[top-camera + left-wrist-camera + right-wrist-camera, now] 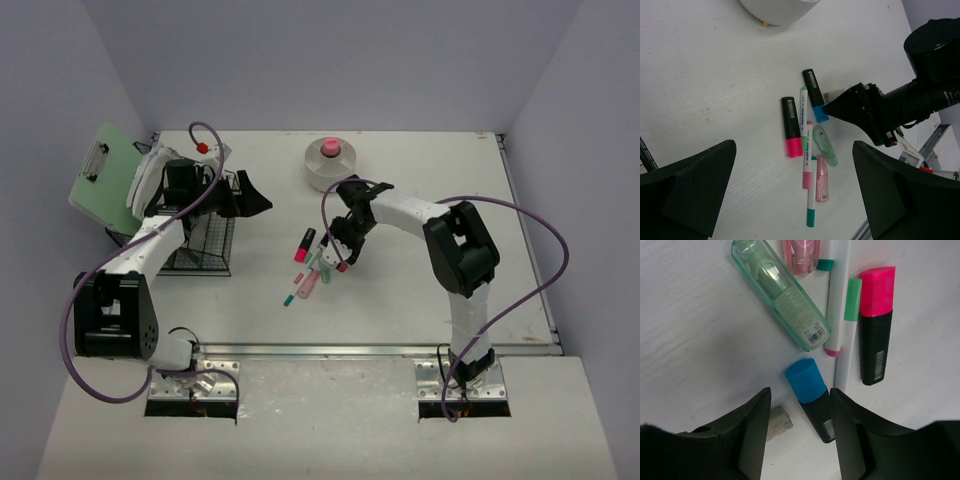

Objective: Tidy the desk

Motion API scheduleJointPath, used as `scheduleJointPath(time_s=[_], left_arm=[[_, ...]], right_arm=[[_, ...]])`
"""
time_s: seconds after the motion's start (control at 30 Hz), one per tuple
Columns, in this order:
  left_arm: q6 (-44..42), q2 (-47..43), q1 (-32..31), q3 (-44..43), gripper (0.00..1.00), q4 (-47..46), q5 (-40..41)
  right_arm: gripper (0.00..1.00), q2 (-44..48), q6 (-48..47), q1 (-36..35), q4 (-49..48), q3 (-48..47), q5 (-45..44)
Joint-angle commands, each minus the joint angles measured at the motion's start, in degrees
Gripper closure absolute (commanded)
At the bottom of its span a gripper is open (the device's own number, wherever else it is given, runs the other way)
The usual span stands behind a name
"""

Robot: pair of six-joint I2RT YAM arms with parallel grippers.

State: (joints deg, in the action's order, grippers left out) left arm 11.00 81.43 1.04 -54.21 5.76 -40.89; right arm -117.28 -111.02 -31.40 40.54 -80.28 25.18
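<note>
The right hand (800,401), open and empty, straddles the blue highlighter (807,382) at the middle of the desk (400,300). Lower straight and close across the barrel, avoiding the adjacent pen (845,360).

Two highlighters: pink highlighter (791,125), blue highlighter (815,95). Three pens: green pen (803,114), pink pen (807,175), teal pen (810,217). Two correction tapes: green correction tape (825,146), pink correction tape (822,182). One small white block (777,422), one round white tub (331,165), one wire basket (222,240), one clipboard (100,180).
</note>
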Motion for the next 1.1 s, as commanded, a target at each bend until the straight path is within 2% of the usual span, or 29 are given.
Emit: scheduleJointPath(time_s=[0.0, 0.2, 0.33, 0.47, 0.63, 0.73, 0.97, 1.07], left_arm=[[0.83, 0.49, 1.46, 1.47, 0.00, -3.67, -4.45], [1.95, 1.67, 3.17, 1.46, 0.00, -4.56, -7.75], [2.08, 2.43, 3.46, 0.49, 0.00, -4.32, -9.29], [2.36, 2.59, 4.50, -0.35, 0.00, -4.05, -9.44], [2.88, 2.85, 6.29, 0.30, 0.00, -4.30, -9.85], [3.93, 4.12, 8.32, 0.76, 0.00, -4.67, -11.79], [6.57, 6.46, 9.77, 0.32, 0.00, -6.64, -14.61], [7.51, 7.71, 9.86, -0.32, 0.00, -7.08, -15.32]], right_arm=[[0.48, -2.33, -12.80, -1.06, -0.27, -3.78, -2.13], [0.50, -5.58, -19.70, -1.56, 3.88, -5.63, -8.76], [0.55, -6.34, -27.52, -1.65, 5.56, -3.86, -15.30], [0.58, -7.71, -31.44, -2.23, 8.68, -5.18, -19.77], [0.59, -8.82, -33.73, -3.39, 9.71, -7.31, -20.98], [0.63, -9.06, -32.90, -4.90, 11.00, -7.94, -20.99], [0.60, -4.04, -36.06, -6.74, 9.28, 1.08, -21.66], [0.62, -3.65, -35.86, -7.93, 9.64, 1.62, -21.93]])
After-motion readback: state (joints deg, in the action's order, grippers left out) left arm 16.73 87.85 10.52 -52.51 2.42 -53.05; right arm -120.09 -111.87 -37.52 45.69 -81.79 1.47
